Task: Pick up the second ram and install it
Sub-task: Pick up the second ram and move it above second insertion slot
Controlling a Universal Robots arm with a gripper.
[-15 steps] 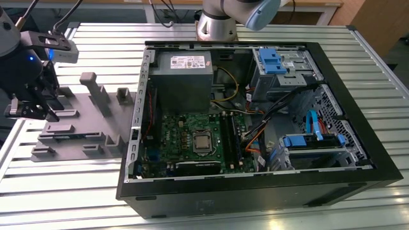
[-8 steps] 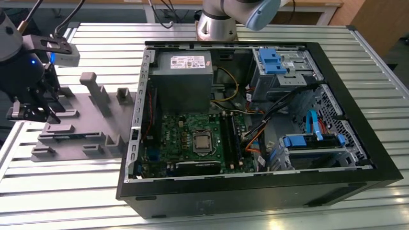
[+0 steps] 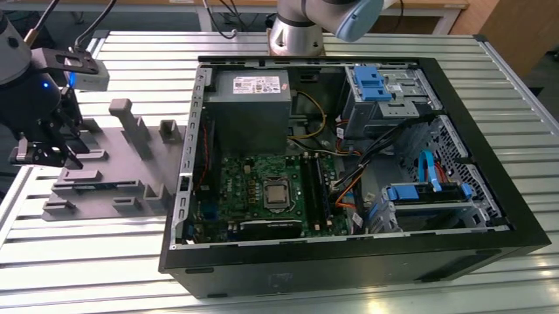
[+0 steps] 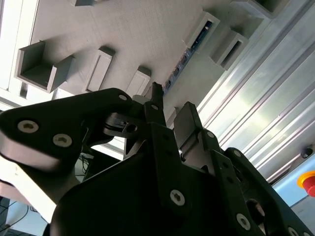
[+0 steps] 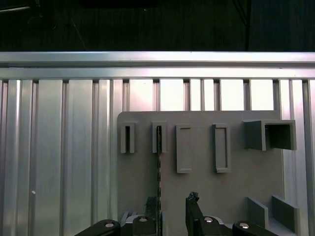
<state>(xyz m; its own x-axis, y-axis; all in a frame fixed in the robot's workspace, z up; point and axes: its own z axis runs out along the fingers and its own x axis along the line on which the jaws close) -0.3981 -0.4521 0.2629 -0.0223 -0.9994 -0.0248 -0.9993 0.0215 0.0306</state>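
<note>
Ribbed metal table (image 5: 49,147) bears a grey tray (image 5: 197,191) whose slots hold the second ram (image 5: 158,164) on edge, fingers (image 5: 193,209) parted above.

Slatted metal table (image 3: 489,78), grey tray (image 3: 109,178), computer case (image 3: 349,265)

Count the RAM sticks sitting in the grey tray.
1. The second ram stands on edge in the grey tray, running from a slotted block toward the gripper, its jaws open. The gripper hides part of the tray, so others may be hidden.
</note>
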